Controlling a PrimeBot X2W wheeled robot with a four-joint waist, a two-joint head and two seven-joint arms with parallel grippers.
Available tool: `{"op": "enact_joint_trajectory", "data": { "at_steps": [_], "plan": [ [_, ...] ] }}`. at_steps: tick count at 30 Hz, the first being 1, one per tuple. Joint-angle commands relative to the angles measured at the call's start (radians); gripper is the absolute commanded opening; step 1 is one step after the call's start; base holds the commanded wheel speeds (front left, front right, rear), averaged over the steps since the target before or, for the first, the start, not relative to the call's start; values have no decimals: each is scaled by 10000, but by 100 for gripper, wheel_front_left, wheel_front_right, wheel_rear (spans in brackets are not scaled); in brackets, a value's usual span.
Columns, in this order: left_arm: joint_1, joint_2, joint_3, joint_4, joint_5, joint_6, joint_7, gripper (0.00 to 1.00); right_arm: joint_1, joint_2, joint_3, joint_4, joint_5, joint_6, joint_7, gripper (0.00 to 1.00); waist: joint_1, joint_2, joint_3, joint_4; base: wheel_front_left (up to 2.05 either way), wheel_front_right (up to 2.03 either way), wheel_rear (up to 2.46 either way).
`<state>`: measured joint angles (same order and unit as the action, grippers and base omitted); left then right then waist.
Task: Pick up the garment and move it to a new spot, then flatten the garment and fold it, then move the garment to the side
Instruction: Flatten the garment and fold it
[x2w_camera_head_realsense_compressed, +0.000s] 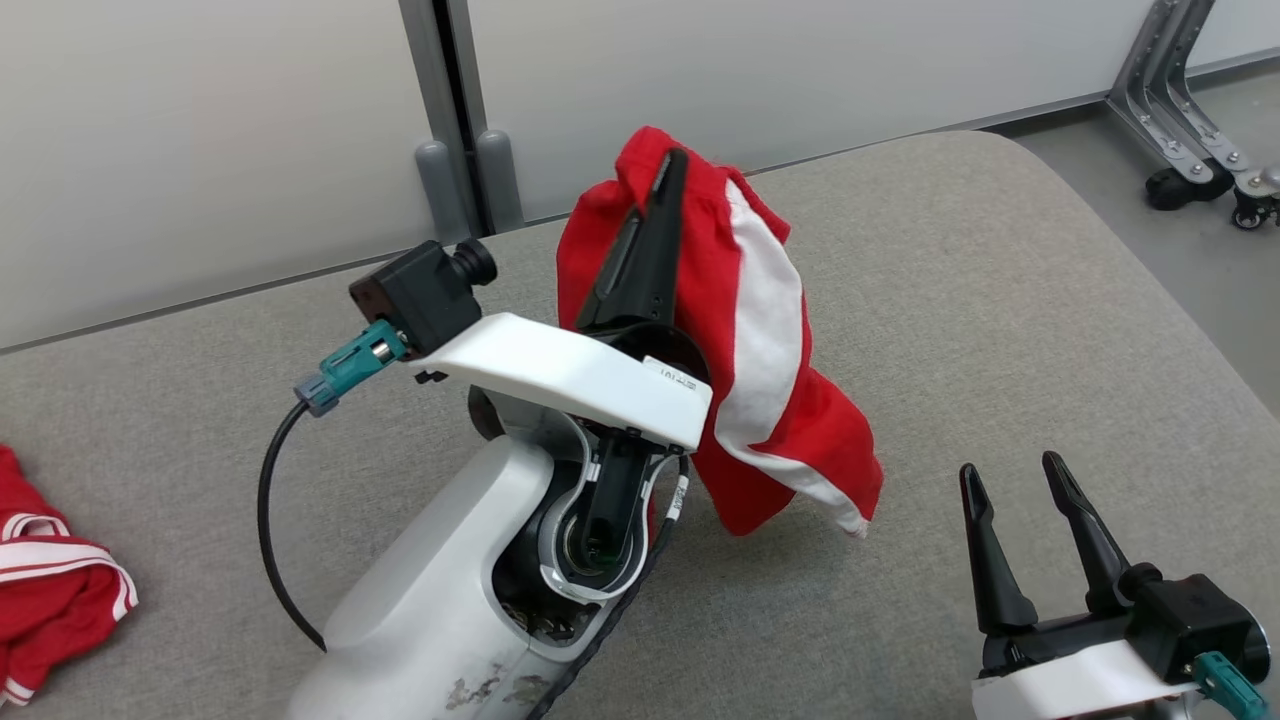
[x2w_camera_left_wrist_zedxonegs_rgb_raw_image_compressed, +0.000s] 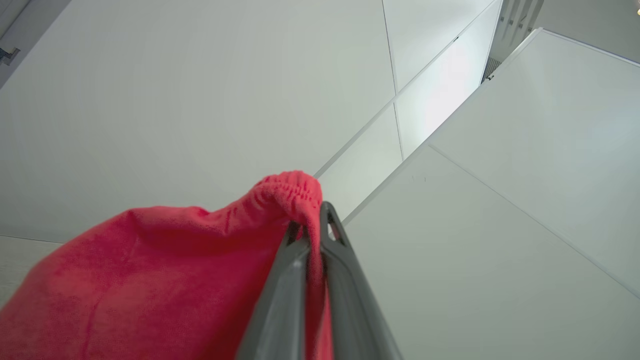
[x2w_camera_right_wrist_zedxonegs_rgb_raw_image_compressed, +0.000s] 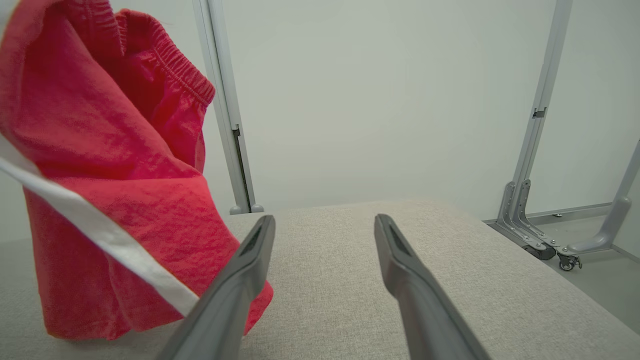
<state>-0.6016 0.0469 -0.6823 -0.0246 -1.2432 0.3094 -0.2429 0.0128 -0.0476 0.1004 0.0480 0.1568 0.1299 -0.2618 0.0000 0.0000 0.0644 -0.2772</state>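
Above grey surface (x2w_camera_head_realsense_compressed: 1000, 300) the garment (x2w_camera_head_realsense_compressed: 770, 300) hangs downward from my left pincer (x2w_camera_head_realsense_compressed: 672, 165), clamped on it; right pincer (x2w_camera_head_realsense_compressed: 1010, 480), apart, is near its low end.

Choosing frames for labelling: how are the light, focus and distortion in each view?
Head view: soft even light, red garment sharp, no harsh shadows. Left wrist view: left claw blurred up close, bright patch on a wall panel. Right wrist view: right claw soft, cushion weave crisp, posts splay outward.
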Motion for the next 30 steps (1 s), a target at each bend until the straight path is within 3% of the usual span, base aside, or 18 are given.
{"op": "enact_joint_trajectory", "data": {
  "at_steps": [1, 4, 10, 16, 19, 21, 22, 24, 25, 26, 30],
  "plan": [
    [-77, 69, 109, 99, 11, 188, -123, 0, 32, -53, -28, 10, -83, 15, -49, 100, 0, 0, -31, 139, 0, 0, 0],
    [747, 69, 483, 334, -604, 79, -216, 0, 52, -52, -24, -8, -118, 15, -49, 100, 0, 0, 46, 308, 0, 0, 0],
    [3208, 60, 1519, 1276, -1398, -1433, -219, 0, 190, -54, -163, 77, -212, 15, -49, 100, 0, 0, 209, 698, 0, 0, 0],
    [5453, 40, 4290, 2081, -1546, -2539, -218, 0, 517, -56, -337, 109, -376, 15, -49, 100, 0, 0, 127, 1313, 0, 0, 0],
    [6254, 38, 5253, 2402, -1839, -2969, -214, 0, 673, -52, -292, 141, -478, 15, -49, 100, 0, 0, 41, 1683, 0, 0, 0],
    [6540, 38, 5360, 2655, -2014, -3204, -215, 0, 746, -51, -251, 148, -527, 15, -49, 100, 0, 0, 5, 1937, 0, 0, 0],
    [6673, 38, 5189, 2824, -2183, -3280, -215, 8, 771, -52, -234, 153, -548, 15, -49, 100, 0, 0, -23, 2057, 0, 0, 0],
    [6805, 31, 4788, 3071, -2247, -3368, -215, 49, 790, -52, -153, 175, -631, 15, -49, 100, 0, 0, -57, 2258, 0, 0, 0],
    [6837, 66, 4617, 3157, -2291, -3403, -215, 83, 788, -52, -126, 186, -649, 15, -49, 100, 0, 0, -80, 2351, 0, 0, 0],
    [6891, 64, 4379, 3234, -2340, -3424, -215, 100, 796, -52, -110, 204, -677, 15, -49, 100, 0, 0, -120, 2432, 0, 0, 0],
    [7187, 61, 4247, 3066, -1564, -3225, -216, 100, 889, -54, -84, 259, -724, 15, -49, 100, 0, 0, -360, 2636, 0, 0, 0]
  ]
}}
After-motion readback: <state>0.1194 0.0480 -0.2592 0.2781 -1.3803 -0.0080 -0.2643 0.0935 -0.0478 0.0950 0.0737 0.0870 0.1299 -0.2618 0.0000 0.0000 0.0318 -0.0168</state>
